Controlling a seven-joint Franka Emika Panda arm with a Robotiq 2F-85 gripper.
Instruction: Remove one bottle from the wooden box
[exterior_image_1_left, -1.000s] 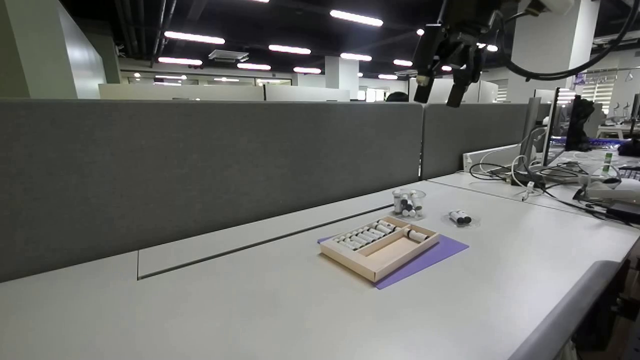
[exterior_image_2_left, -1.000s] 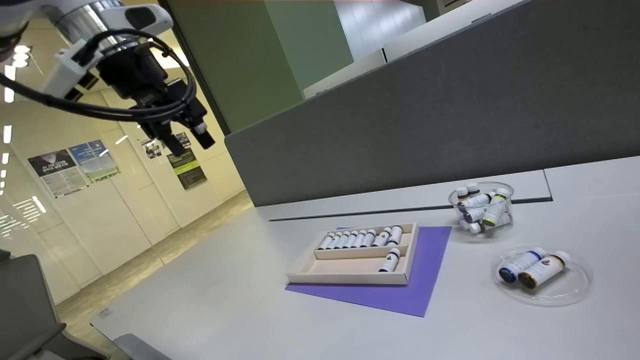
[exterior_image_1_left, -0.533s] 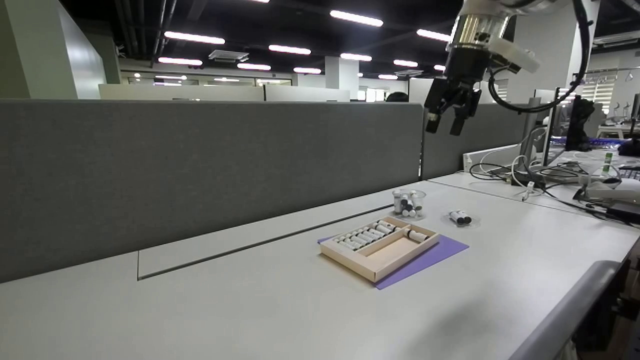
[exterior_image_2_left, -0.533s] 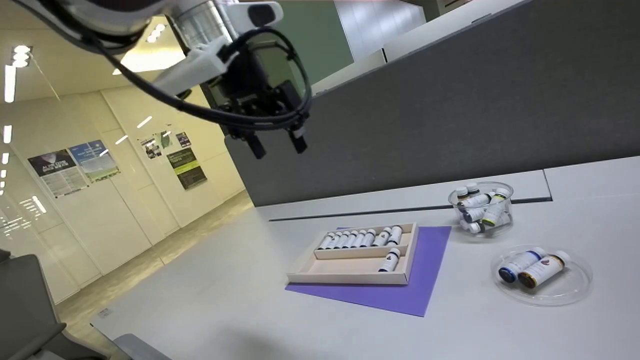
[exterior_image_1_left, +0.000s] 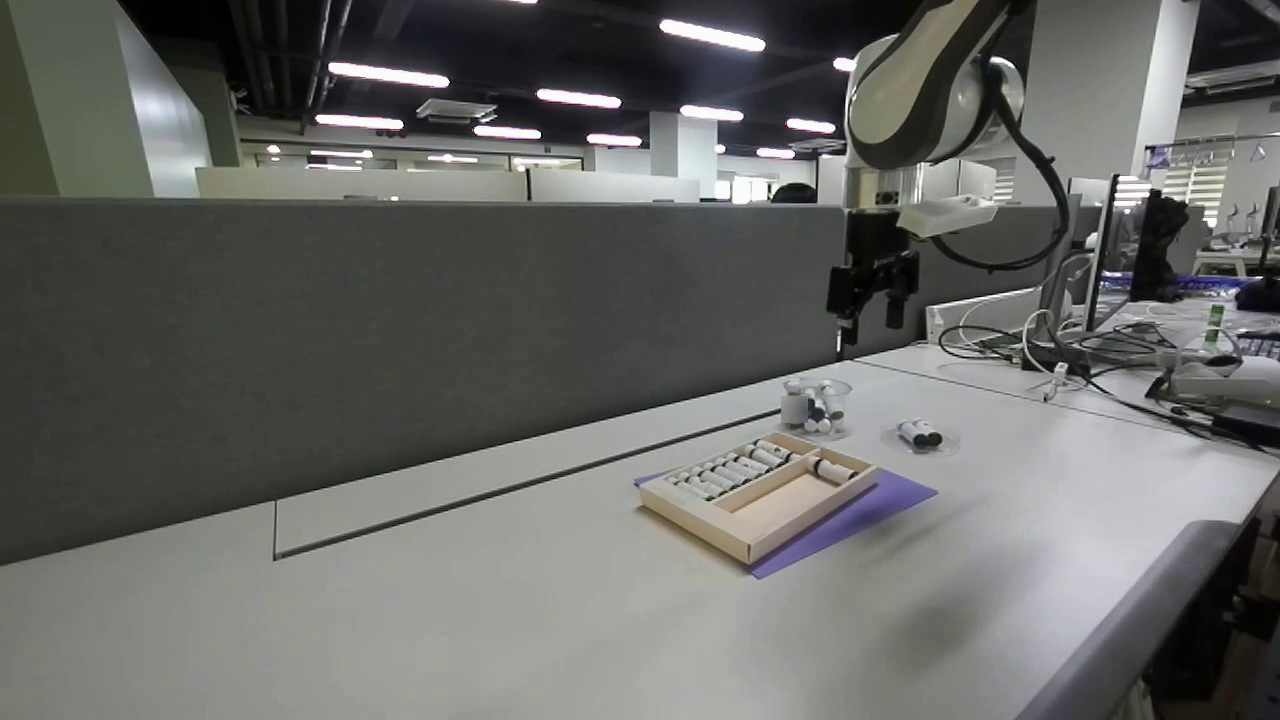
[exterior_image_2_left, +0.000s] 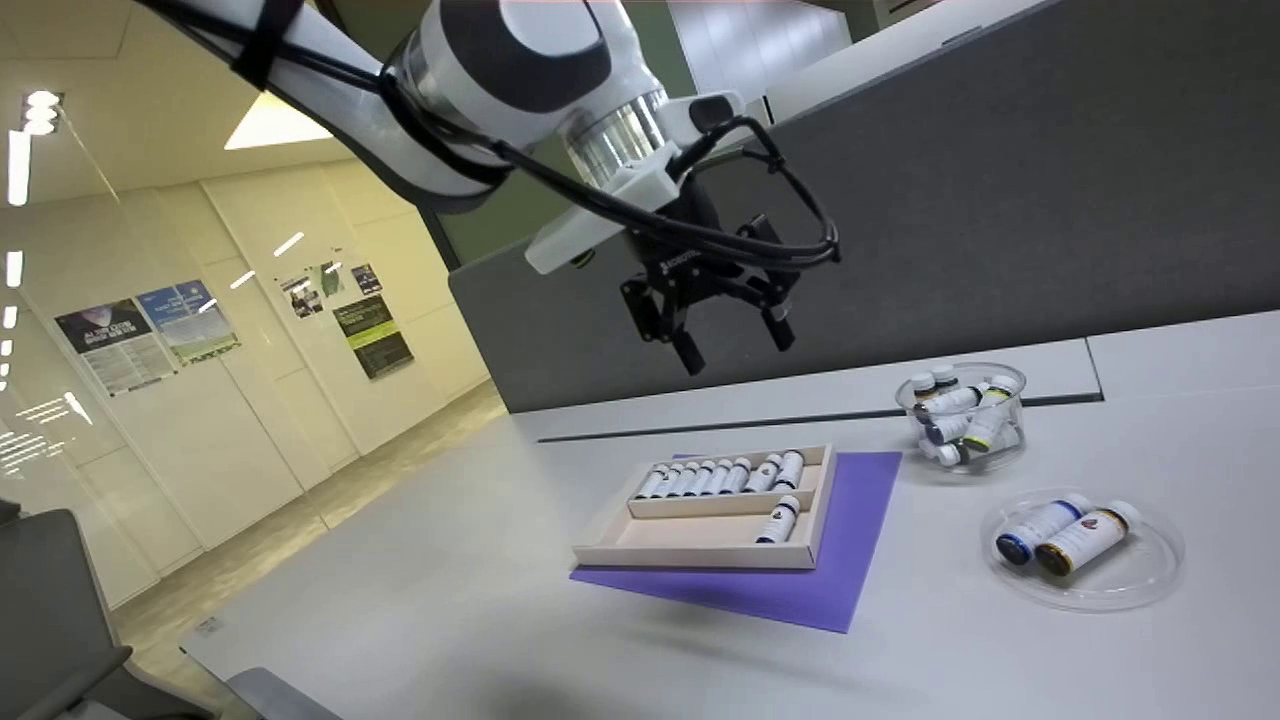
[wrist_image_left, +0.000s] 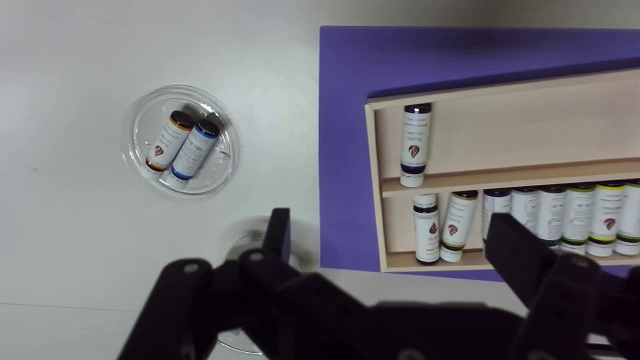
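"How are you set?"

"My gripper (exterior_image_2_left: 735, 345) hangs higher than the box (wrist_image_left: 530, 130) and well apart from it, fingers (wrist_image_left: 276, 233) spread wide, nothing between them."

"Which bottle?"

"I'd choose the lone bottle (wrist_image_left: 415, 137). It lies inside the box, just beside one end wall (wrist_image_left: 373, 155). It's below me, and in the wrist view ahead of my fingertips, within the span between them."

"Must you turn?"

"Little, I think. Its long axis runs across the box's width, and my fingers look set to close across that axis. Its cap (wrist_image_left: 412, 179) meets the divider (wrist_image_left: 500, 176); on it or against it, I can't tell."

"Farther out?"

"The row of bottles (wrist_image_left: 551, 212), in the box's other compartment, packed closer, likely harder to grip. Then the dish (exterior_image_2_left: 1140, 578), apart from the box, off that same end."
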